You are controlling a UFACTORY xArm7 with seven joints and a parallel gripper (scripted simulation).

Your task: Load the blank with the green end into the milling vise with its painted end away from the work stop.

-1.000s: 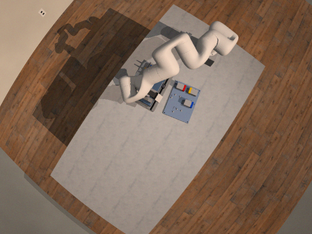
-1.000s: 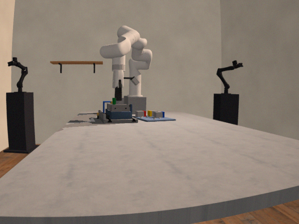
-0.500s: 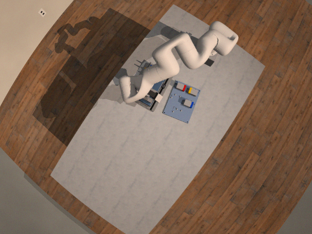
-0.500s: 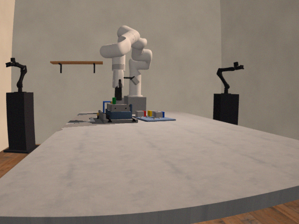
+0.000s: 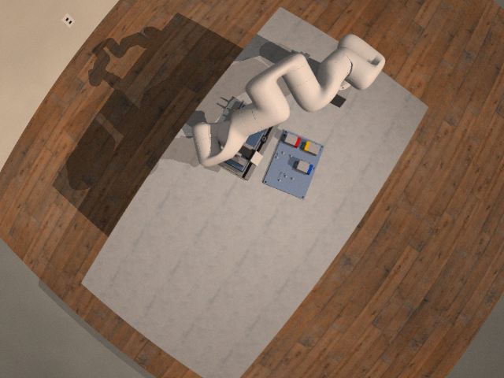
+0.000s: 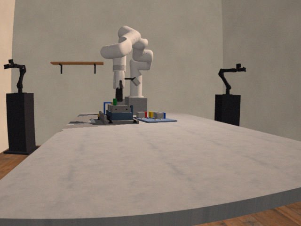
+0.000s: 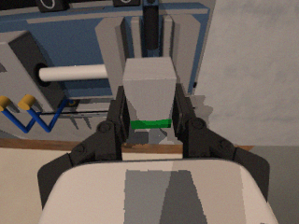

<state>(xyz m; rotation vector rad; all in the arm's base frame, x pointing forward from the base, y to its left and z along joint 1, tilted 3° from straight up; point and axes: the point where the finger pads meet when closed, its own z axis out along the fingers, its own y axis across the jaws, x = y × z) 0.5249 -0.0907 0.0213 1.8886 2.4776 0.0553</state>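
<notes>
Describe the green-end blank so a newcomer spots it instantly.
Find the white arm reaching down over the blue vise, beside the infeed plate. The gripper is shut on a grey blank above the vise. It has a green end; the three blanks on the plate have red, yellow and blue ends.

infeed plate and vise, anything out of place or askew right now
Nothing stands out. The red-end blank, yellow-end blank and blue-end blank lie flat inside the infeed plate. The green-end blank is gripped squarely in the end effector over the vise, not yet seated.
</notes>
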